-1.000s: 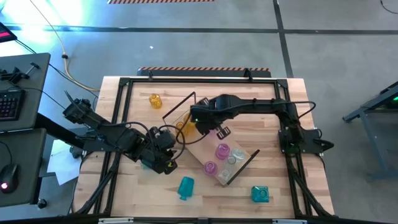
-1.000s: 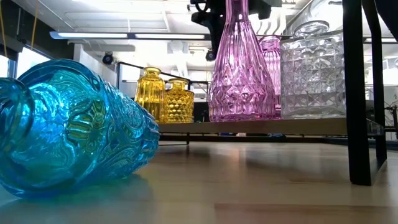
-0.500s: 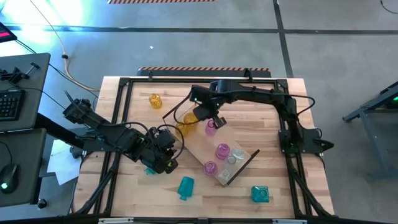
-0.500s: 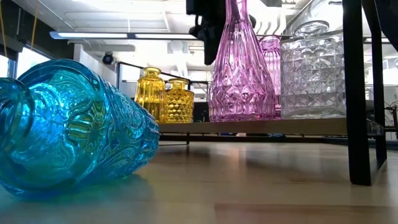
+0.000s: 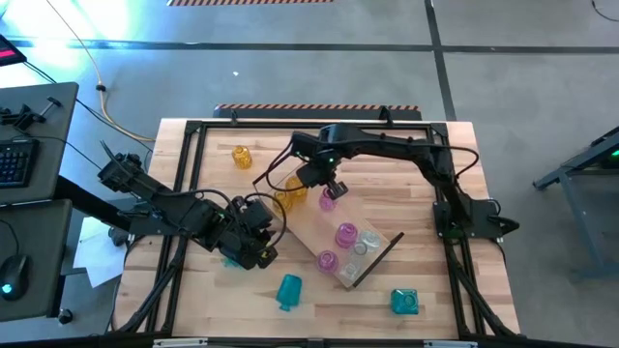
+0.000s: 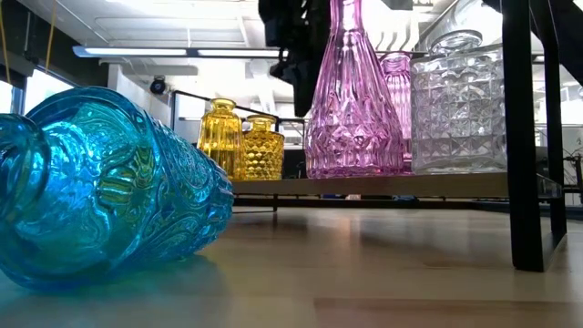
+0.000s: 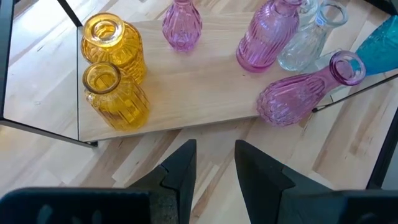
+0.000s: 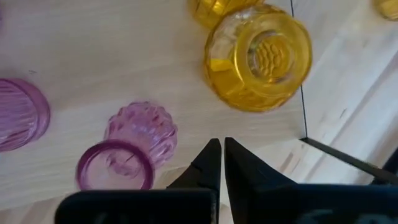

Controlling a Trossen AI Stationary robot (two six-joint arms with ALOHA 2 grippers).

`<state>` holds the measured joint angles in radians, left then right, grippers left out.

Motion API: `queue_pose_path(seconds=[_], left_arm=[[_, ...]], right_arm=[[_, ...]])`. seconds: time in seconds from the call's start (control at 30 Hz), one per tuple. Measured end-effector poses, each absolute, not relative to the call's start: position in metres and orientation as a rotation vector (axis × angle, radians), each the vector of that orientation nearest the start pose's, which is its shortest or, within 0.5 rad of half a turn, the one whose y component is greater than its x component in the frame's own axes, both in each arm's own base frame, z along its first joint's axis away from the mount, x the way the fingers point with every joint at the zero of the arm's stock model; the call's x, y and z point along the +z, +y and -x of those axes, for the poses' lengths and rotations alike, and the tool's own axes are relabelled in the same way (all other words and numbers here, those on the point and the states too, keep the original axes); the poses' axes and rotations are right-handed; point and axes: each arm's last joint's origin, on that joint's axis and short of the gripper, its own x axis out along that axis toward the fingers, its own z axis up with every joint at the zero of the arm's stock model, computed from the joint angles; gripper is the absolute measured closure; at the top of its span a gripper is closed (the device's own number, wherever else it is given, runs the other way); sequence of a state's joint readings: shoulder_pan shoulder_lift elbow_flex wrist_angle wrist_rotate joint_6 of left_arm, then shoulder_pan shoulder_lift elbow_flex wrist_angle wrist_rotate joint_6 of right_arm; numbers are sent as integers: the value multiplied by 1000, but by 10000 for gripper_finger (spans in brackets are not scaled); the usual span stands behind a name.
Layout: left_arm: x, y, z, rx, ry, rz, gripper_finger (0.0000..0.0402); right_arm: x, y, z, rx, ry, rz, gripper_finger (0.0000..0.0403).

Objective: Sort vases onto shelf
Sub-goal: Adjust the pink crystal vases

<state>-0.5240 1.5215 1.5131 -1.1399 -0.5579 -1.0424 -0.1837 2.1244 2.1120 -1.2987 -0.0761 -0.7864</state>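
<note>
My right claw (image 5: 324,188) hung over the shelf (image 5: 309,232), fingers pressed together on nothing, just above a small pink vase (image 5: 328,200) standing on the board. From my right wrist, that pink vase (image 8: 127,146) sat upright beside my closed tips, with two amber vases (image 8: 258,56) at the board's end by the black frame loop (image 8: 298,74).

My left claw (image 5: 253,244) waited high over the near-left of the table (image 5: 426,155), fingers a little apart; I couldn't tell whether anything was between them. Its wrist looked across the board: two amber vases (image 7: 115,81) at one end, pink ones (image 7: 267,34) and a clear one (image 7: 311,37) toward the other, one pink vase (image 7: 305,90) at the board's edge.

The shelf lay slantwise on the slatted light-wood table, inside the black frame that edged it. Off the board, a lone amber vase (image 5: 241,156) stood near the far-left corner, a teal vase (image 5: 288,290) lay on its side at the near edge, another teal one (image 5: 404,302) sat near the right corner.

Around the table was grey concrete floor (image 5: 290,68) with dark seam lines, a desk with a keyboard (image 5: 14,159) on the left. At table height, the fallen teal vase (image 6: 109,187) filled the foreground; behind the shelf ran a bright ceiling with strip lights (image 6: 182,52).
</note>
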Motion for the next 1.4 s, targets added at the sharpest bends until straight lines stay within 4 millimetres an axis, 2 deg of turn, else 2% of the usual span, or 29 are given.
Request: queue_pose_path(seconds=[0.23, 0.83, 1.4], left_arm=[[341, -132, -259, 512, 829, 371, 298], [340, -132, -259, 515, 837, 364, 298], [341, -131, -257, 517, 840, 360, 298]], right_arm=[[276, -80, -430, 450, 1268, 470, 403], [258, -82, -434, 511, 1289, 405, 403], [257, -81, -432, 551, 1292, 358, 403]])
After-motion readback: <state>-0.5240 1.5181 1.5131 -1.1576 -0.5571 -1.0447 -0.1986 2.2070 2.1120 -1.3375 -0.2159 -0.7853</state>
